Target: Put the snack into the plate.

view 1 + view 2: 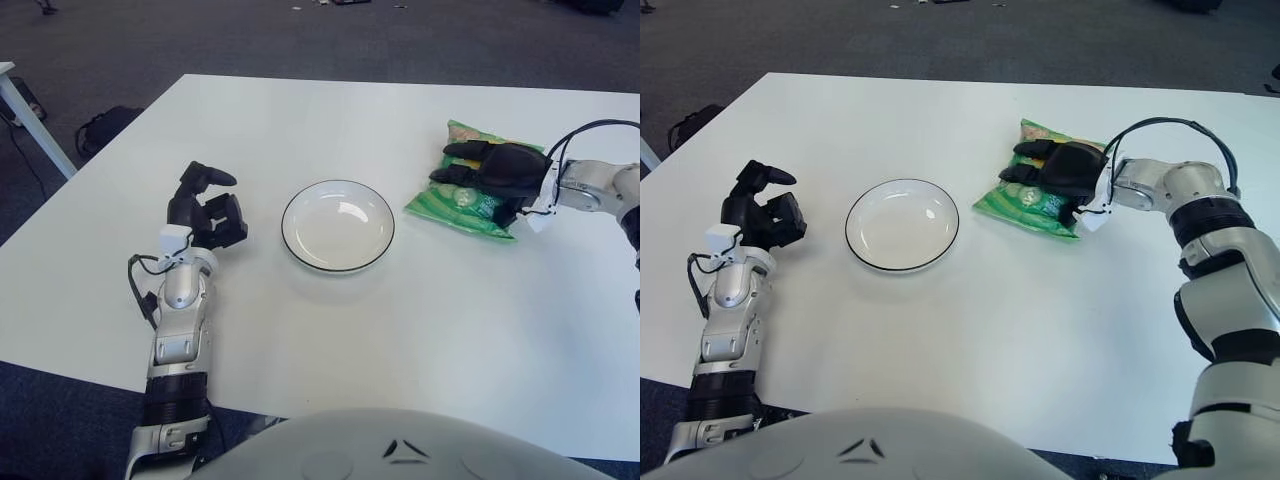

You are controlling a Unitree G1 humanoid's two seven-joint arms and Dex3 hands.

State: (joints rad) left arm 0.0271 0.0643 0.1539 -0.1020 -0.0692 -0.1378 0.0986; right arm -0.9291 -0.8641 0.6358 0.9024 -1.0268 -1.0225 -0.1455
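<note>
While right hand point(1060, 170) closes on snack point(1025, 205) (beside plate point(902, 225)), left hand point(205, 210) curled, holding nothing.

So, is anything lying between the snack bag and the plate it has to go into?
Nothing visible. The right robot hand is on the green snack bag, and only bare table separates it from the empty plate. The left robot hand shows left of the plate.
</note>
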